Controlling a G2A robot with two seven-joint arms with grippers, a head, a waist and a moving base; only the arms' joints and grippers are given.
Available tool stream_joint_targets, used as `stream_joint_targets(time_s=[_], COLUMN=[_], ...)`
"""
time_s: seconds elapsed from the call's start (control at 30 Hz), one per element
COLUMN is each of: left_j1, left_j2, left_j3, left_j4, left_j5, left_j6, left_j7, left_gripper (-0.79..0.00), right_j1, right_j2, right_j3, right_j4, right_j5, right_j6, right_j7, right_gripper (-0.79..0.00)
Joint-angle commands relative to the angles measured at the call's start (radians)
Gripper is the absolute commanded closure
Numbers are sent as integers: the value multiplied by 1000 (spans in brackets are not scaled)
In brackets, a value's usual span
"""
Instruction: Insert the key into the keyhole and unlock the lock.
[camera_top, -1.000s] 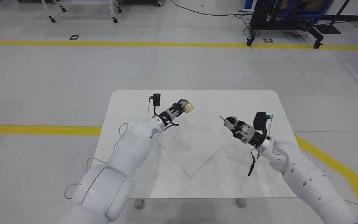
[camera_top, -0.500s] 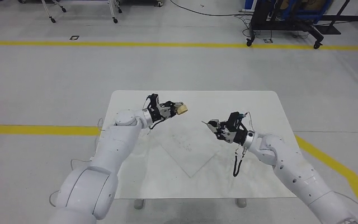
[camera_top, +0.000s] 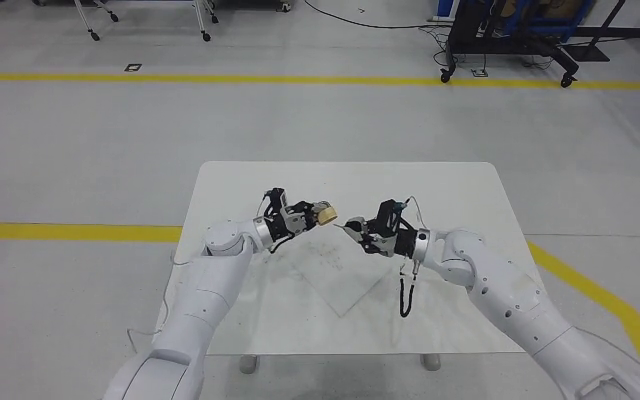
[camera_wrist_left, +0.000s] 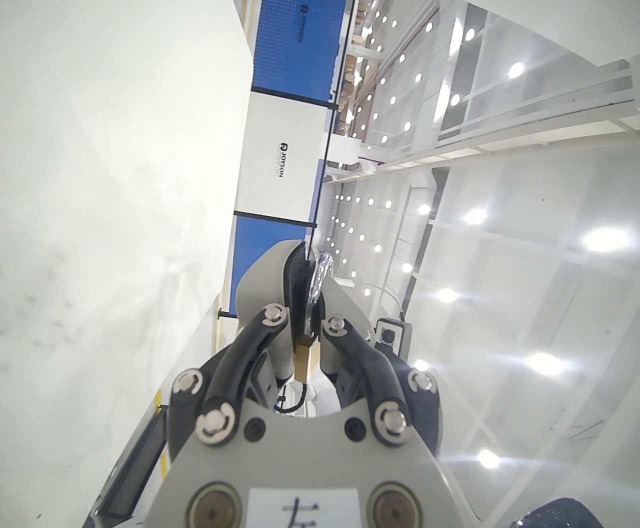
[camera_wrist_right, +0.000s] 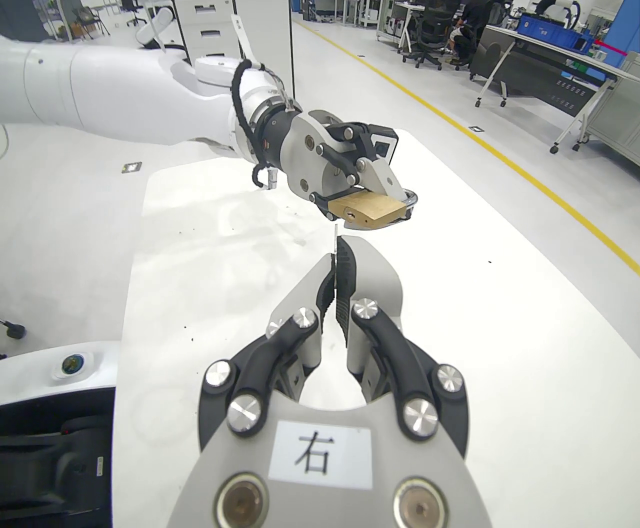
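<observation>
While a brass padlock (camera_wrist_right: 370, 210) is clamped in the left gripper (camera_wrist_right: 382, 192) above the white table (camera_wrist_right: 450, 300), a thin metal key (camera_wrist_right: 334, 239), pinched tight by the right gripper (camera_wrist_right: 336, 262), is held just short of its keyhole (camera_wrist_right: 351, 216).

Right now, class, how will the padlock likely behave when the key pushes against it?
The padlock looks like brass, so probably stiff and heavy for its size. Its smooth faces may slip or twist in the left gripper when the thin key pushes.
</observation>
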Motion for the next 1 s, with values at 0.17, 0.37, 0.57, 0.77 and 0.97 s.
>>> stream_joint_targets(time_s=[0.17, 0.37, 0.57, 0.77, 0.97], left_j1=[36, 32, 19, 15, 15], left_j2=[4, -17, -39, -54, -54], left_j3=[-3, 35, 86, 113, 113], left_j4=[-97, -111, -72, -21, -21], left_j5=[-36, -96, -91, -144, -144], left_j6=[0, -106, -264, -350, -350], left_j7=[50, 125, 217, 193, 193], left_gripper=[0, 0, 0, 0, 0], right_j1=[-1, -43, -70, -88, -88], right_j2=[0, -5, -11, -8, -8], right_j3=[1, 19, 40, 48, 48], right_j4=[-1, 9, 40, 21, 21], right_j5=[-2, 143, 412, 595, 595], right_j6=[1, -37, -121, -132, -132], right_j7=[0, -62, -18, 112, 112], right_gripper=[0, 0, 0, 0, 0])
